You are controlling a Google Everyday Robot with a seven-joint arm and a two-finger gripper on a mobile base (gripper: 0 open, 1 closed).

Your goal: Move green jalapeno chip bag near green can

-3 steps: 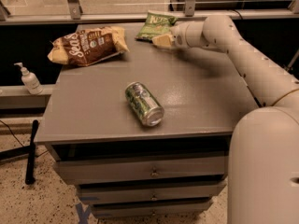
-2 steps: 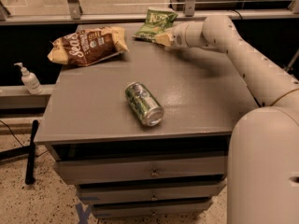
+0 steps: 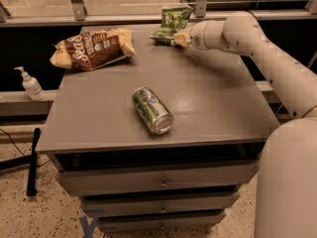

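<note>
Grasp step: gripper [image 3: 181, 35] at far edge of surface [image 3: 218, 103], jaws look pinched on green jalapeno chip bag [image 3: 173, 20]; next needs lift, carry fwd, set down by green can [image 3: 152, 110].

Can [image 3: 152, 110] central on cabinet [image 3: 218, 103]; jalapeno chip bag [image 3: 172, 23] at back edge, tool [image 3: 181, 36] at its right.

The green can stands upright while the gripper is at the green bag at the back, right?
Not quite: the camera view shows the can lying on its side, not upright. The gripper is indeed at the green bag at the back.
</note>
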